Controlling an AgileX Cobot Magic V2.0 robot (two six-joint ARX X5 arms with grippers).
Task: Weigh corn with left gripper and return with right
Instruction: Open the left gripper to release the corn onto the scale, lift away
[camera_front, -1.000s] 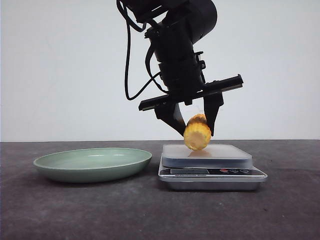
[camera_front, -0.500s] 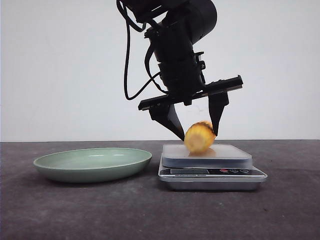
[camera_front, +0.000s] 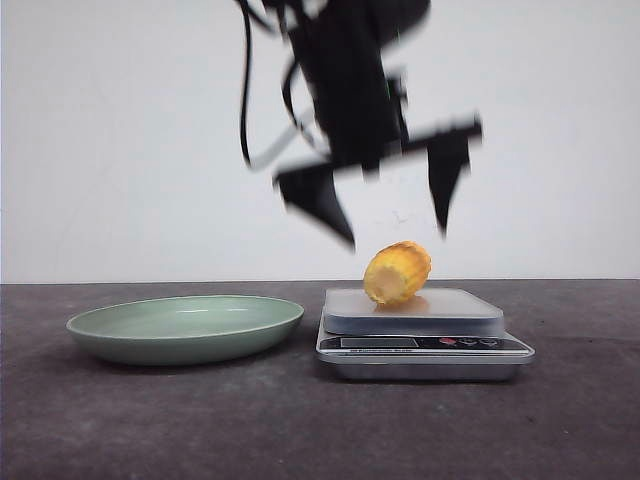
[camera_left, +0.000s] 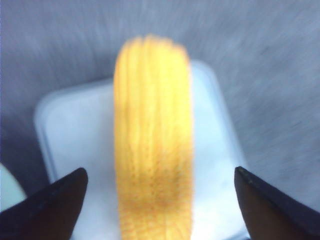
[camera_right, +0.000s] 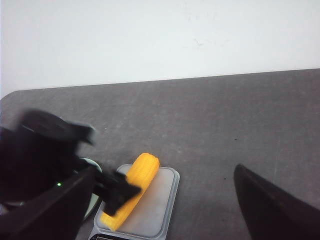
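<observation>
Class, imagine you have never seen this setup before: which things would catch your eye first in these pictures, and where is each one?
The bright yellow corn stands out first, lying alone on the pale platform of the kitchen scale right of centre. Directly above it hangs the blurred black left gripper, fingers spread wide and clear of the cob. To the left, a pale green plate sits on the dark table.

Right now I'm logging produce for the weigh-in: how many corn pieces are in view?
1: the corn lies on the scale, below the open left gripper.
</observation>
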